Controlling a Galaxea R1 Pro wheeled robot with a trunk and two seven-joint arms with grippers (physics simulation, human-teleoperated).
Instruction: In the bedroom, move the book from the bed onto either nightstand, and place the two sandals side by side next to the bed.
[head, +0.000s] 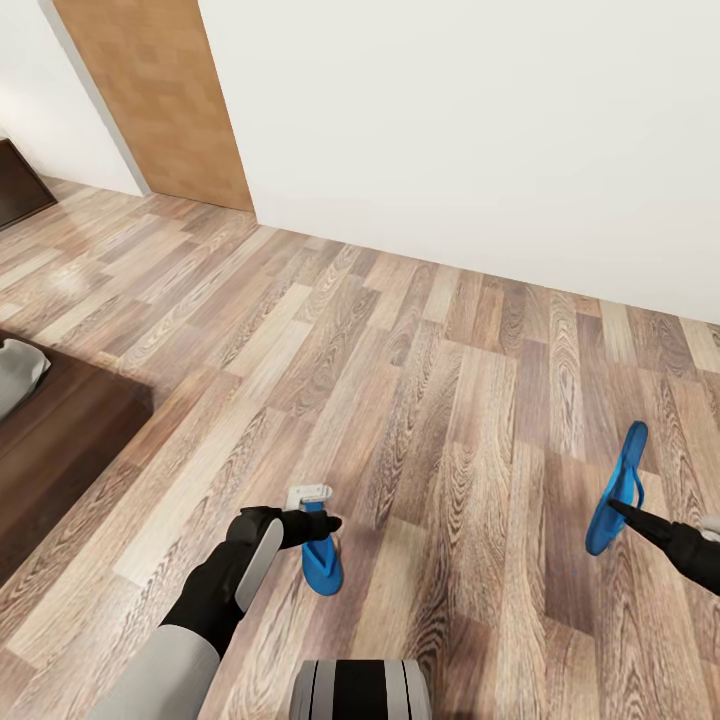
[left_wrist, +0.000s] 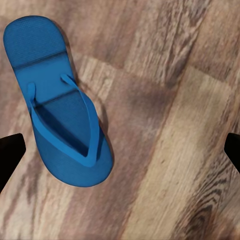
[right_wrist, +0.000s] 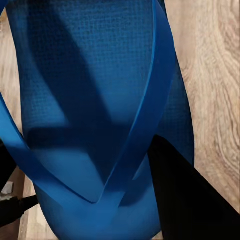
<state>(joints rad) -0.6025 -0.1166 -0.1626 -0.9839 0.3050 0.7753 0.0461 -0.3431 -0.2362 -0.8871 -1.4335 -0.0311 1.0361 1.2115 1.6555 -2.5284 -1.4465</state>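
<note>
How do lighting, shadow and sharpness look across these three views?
Head view: even light, sharp, pale sheen on the wood floor at far left. Left wrist view: sandal crisp, straps casting soft shadows, floor slightly blurred. Right wrist view: other sandal very close, broad dark shadow bands, right tool fingers black silhouettes.

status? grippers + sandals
Left gripper open above left sandal on floor. Right gripper shut on right sandal, tilted on edge. Bed at left; nothing between.

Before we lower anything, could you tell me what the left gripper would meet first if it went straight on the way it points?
Probably bare wood floor: the left gripper is open, with the sandal lying off-centre toward one finger.
</note>
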